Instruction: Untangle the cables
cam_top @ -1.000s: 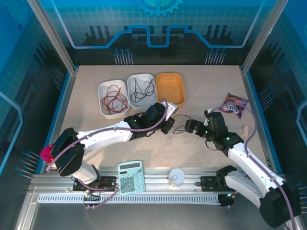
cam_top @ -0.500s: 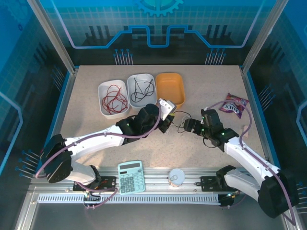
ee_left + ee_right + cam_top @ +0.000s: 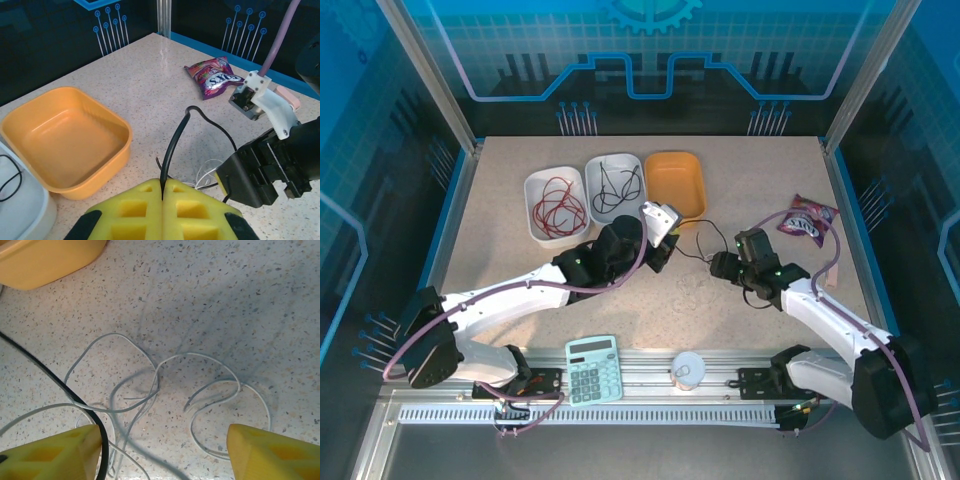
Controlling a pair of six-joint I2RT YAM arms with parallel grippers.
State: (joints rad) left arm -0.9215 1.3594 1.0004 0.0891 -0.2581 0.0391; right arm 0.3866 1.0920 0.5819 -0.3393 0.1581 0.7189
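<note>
Three tubs on the counter: one white tub, a second white tub, one orange tub; one tangle of red wires in the first; one tangle of black wires in the second, strands too fine to count; one black cable; white wire in several loops, number of strands unclear; one snack packet; one calculator; one small white cup; two claws, the left claw and the right claw.
</note>
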